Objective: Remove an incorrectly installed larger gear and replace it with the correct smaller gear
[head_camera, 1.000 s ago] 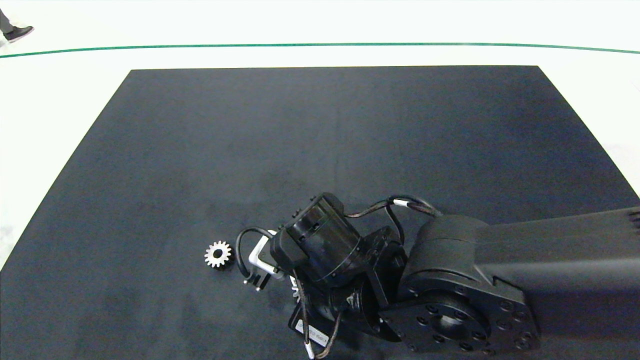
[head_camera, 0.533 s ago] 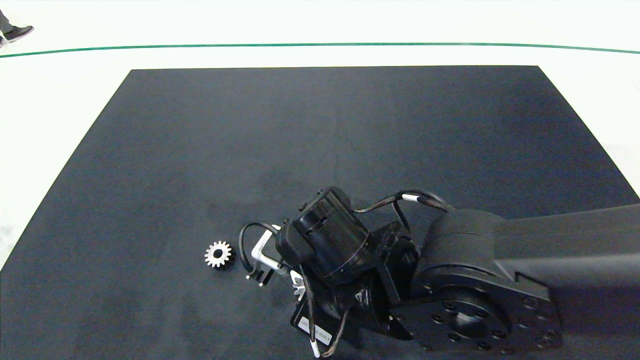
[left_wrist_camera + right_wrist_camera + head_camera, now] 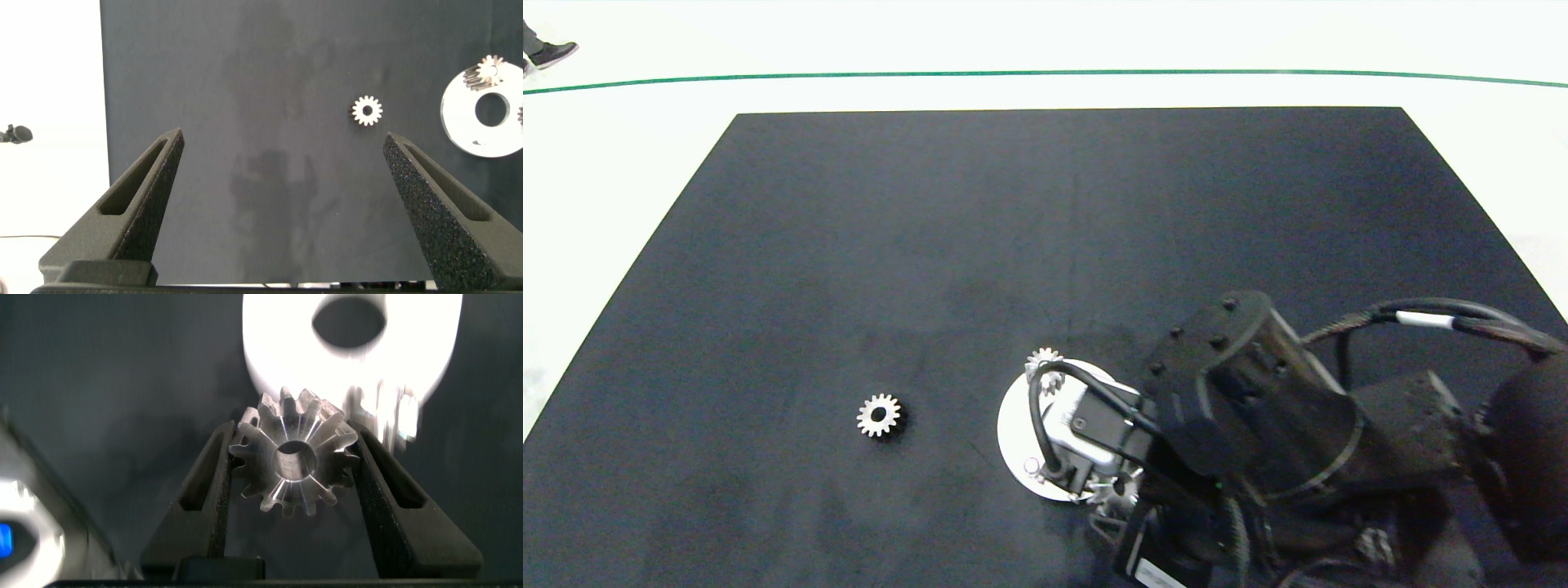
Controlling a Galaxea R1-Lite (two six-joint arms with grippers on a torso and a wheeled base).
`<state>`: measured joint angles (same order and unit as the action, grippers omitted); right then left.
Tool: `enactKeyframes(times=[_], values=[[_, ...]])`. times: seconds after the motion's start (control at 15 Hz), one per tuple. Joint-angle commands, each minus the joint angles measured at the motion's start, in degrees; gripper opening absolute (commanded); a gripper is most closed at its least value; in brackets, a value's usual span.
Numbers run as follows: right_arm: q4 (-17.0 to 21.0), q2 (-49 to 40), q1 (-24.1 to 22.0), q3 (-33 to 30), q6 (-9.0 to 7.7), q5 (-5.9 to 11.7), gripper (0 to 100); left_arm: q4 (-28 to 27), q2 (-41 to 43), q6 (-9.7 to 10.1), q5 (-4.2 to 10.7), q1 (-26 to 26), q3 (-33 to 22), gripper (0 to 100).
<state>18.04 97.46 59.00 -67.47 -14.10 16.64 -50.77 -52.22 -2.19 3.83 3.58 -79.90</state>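
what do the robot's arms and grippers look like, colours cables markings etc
The right arm is matte black, built of rounded cylindrical joints with small bolt heads. Black cables loop around its wrist, one carrying a white band, and a white label sits on the underside. The right gripper and left gripper each have two dark grey, rough-textured tapered fingers with slotted sides.

- We are seeing even, bright light from overhead in the head view, with the pale floor (image 3: 1045, 33) washing out almost to white.
- The dark mat (image 3: 931, 245) is soaking up the light, giving only faint mottled sheen.
- In the right wrist view, the white disc (image 3: 351, 343) is blowing out and smearing with motion blur, while the larger gear (image 3: 294, 461) is staying fairly sharp, glinting on its teeth.
- In the left wrist view, faint arm shadows are lying on the mat.
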Motion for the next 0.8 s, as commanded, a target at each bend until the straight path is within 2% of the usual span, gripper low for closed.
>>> enactKeyframes(times=[0.07, 0.13, 0.2, 0.27, 0.4, 0.53, 0.8], values=[[-0.6, -14.5, -2.0, 16.1, 2.24, -0.03, 28, -0.3, 0.0, 0.0, 0.04, 0.1, 0.2, 100], [-1.4, -15.7, -3.4, 20.1, 4.52, -0.12, 28, -0.3, 0.0, 0.0, 0.04, 0.1, 0.2, 100], [-1.6, -15.9, -3.5, 20.5, 4.79, -0.12, 28, -0.3, 0.0, 0.0, 0.04, 0.1, 0.2, 100], [-4.1, -16.6, -4.7, 24.2, 5.67, -0.12, 28, -0.4, 0.0, 0.0, 0.04, 0.1, 0.2, 100], [-11.2, -16.0, -7.9, 30.2, 5.84, -0.38, 28, -0.4, 0.0, 0.0, 0.04, 0.1, 0.4, 100], [-15.6, -15.1, -10.0, 32.6, 5.93, -0.73, 28, -0.4, 0.0, 0.0, 0.04, 0.2, 0.4, 100], [-20.2, -11.2, -11.0, 33.5, 5.93, -0.47, 28, -0.4, 0.1, -0.27, -0.05, 0.2, 0.4, 100]])
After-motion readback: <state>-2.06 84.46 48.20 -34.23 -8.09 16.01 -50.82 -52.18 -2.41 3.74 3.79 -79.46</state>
